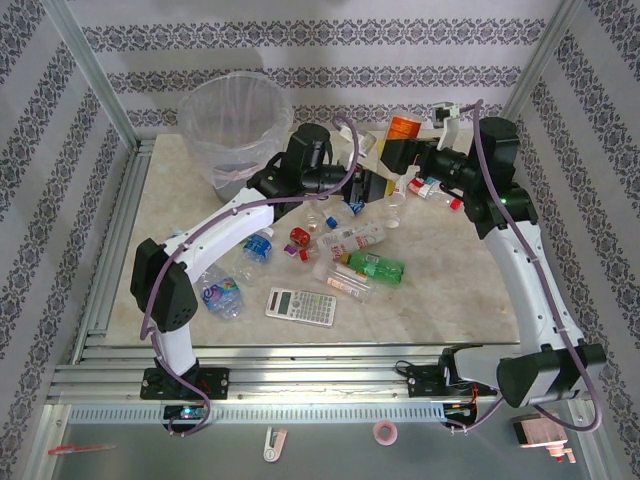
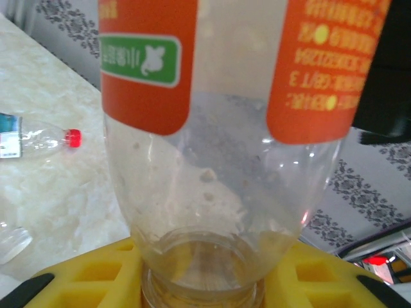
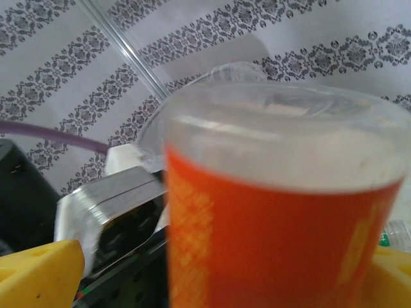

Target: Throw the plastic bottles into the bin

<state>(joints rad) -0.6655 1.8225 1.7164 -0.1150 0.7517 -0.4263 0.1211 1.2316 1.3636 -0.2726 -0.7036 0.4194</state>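
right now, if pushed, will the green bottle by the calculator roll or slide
The green bottle lies on its side, so a sideways push would likely roll it. Small and plastic, it is probably light. The clear bottle alongside may block a roll toward the calculator.

- Bright, even light from overhead — only soft, faint shadows on the worktop (image 1: 440, 290).
- Right wrist view is soft — the orange-labelled bottle (image 3: 276, 212), up close, is out of focus.

Table (image 1: 450, 290) centre crowded: bottles (image 1: 350, 240), calculator (image 1: 300, 306), left arm (image 1: 240, 225) across; right side bare; bin (image 1: 222, 150) mouth unobstructed.
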